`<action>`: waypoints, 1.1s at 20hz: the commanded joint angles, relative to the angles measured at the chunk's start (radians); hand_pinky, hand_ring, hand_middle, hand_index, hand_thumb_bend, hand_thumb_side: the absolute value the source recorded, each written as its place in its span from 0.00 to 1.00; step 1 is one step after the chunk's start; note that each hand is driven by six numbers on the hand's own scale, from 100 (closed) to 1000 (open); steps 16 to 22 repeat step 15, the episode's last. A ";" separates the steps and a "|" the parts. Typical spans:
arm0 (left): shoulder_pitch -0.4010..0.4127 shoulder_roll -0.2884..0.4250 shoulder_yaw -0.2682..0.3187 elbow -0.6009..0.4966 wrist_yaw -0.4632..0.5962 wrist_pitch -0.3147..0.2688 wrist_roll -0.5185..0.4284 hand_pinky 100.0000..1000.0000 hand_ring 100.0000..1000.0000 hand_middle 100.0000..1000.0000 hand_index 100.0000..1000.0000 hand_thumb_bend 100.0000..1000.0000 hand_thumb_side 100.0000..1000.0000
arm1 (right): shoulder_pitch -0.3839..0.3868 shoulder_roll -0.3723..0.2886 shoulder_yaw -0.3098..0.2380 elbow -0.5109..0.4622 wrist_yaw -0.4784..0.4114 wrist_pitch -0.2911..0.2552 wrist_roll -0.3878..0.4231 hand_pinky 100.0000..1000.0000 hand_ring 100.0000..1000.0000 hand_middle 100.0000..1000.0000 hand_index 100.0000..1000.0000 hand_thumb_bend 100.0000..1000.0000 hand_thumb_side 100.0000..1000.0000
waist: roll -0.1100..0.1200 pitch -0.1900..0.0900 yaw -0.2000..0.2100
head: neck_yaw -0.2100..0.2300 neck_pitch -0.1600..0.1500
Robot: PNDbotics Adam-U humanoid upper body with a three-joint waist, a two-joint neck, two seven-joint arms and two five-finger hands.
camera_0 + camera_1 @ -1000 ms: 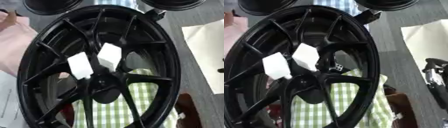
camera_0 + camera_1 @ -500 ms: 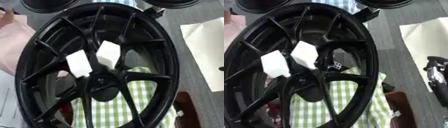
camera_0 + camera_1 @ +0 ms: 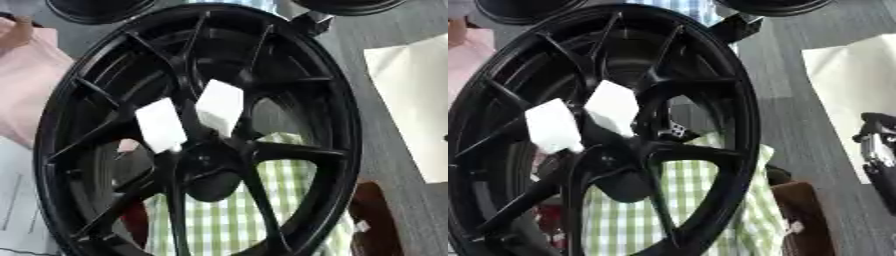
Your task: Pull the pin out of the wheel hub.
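A large black wheel hub point(image 3: 325, 125) stands tilted and fills most of both views. Two white blocky pieces point(image 3: 160, 124) point(image 3: 219, 106) stick out from the spokes just above the dark centre boss point(image 3: 210, 170). I cannot tell whether either one is the pin. Through a gap between spokes a small black part with pale dots point(image 3: 677, 129) shows. My right hand point(image 3: 877, 142) appears only at the right edge of the right eye view, well apart from the wheel. My left hand shows in no view.
Green checked cloth point(image 3: 219, 220) shows behind the lower spokes. Pink cloth point(image 3: 26, 90) lies at the left, white paper point(image 3: 411, 100) on the grey surface at the right, and a brown object point(image 3: 376, 220) at the lower right. Other black wheels point(image 3: 96, 9) stand at the top.
The whole picture has shifted slightly, so the camera moved. The wheel and the white pieces keep their places; my right hand has moved a little to the right.
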State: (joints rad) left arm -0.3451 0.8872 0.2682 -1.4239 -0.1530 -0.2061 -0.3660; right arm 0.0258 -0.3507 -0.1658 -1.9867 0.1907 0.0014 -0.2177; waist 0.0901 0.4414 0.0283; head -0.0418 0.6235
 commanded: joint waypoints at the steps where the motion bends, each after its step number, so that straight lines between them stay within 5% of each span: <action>1: -0.018 0.022 0.026 -0.019 0.047 0.024 0.044 0.84 0.65 0.60 0.76 0.00 0.49 | -0.004 -0.020 -0.003 -0.013 -0.006 -0.003 0.004 0.87 0.60 0.75 0.73 0.00 0.75 | -0.013 -0.097 0.000 | 0.003 0.000; 3: -0.031 0.003 0.035 -0.033 0.079 0.045 0.076 0.82 0.59 0.55 0.72 0.00 0.42 | -0.004 -0.019 -0.003 -0.013 -0.007 -0.003 0.004 0.87 0.60 0.75 0.73 0.00 0.75 | -0.013 -0.098 -0.001 | 0.004 -0.003; 10: -0.087 -0.148 -0.005 -0.191 0.188 0.059 0.185 0.83 0.57 0.54 0.72 0.00 0.52 | -0.019 -0.019 0.005 -0.013 -0.023 -0.004 0.015 0.87 0.60 0.75 0.73 0.00 0.74 | -0.019 -0.100 -0.009 | 0.024 -0.007; 15: -0.100 -0.274 -0.022 -0.250 0.266 0.125 0.264 0.84 0.57 0.54 0.74 0.00 0.52 | -0.049 -0.015 0.017 -0.013 -0.051 -0.003 0.032 0.87 0.60 0.76 0.73 0.00 0.74 | -0.029 -0.094 -0.023 | 0.051 -0.016; 22: -0.100 -0.274 -0.022 -0.250 0.266 0.125 0.264 0.84 0.57 0.54 0.74 0.00 0.52 | -0.049 -0.015 0.017 -0.013 -0.051 -0.003 0.032 0.87 0.60 0.76 0.73 0.00 0.74 | -0.029 -0.094 -0.023 | 0.051 -0.016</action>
